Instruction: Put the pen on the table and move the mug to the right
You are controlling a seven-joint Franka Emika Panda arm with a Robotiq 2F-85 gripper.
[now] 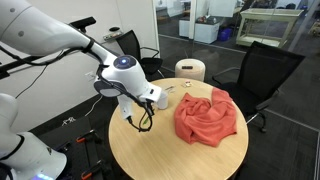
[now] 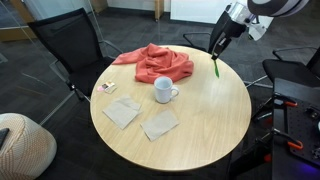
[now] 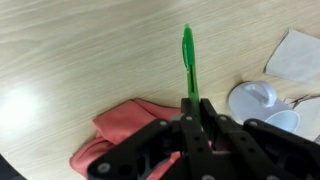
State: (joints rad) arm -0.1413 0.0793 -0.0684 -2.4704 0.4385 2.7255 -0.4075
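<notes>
My gripper (image 2: 217,57) is shut on the green pen (image 2: 216,68) and holds it upright, tip down, over the right rim of the round wood table (image 2: 200,130). In the wrist view the pen (image 3: 187,55) sticks out from between the shut fingers (image 3: 193,104). Its tip hangs well above the table. The white mug (image 2: 163,90) stands near the table's middle, handle to the right, well left of the gripper. It also shows in the wrist view (image 3: 260,100). In an exterior view the gripper (image 1: 150,103) hangs over the table's left part.
A red cloth (image 2: 155,62) lies bunched at the table's far side, next to the mug. Two white napkins (image 2: 122,112) (image 2: 160,123) and a small card (image 2: 105,88) lie on the left part. Black chairs (image 2: 70,40) stand around the table. A cream cylinder (image 1: 190,70) stands behind it.
</notes>
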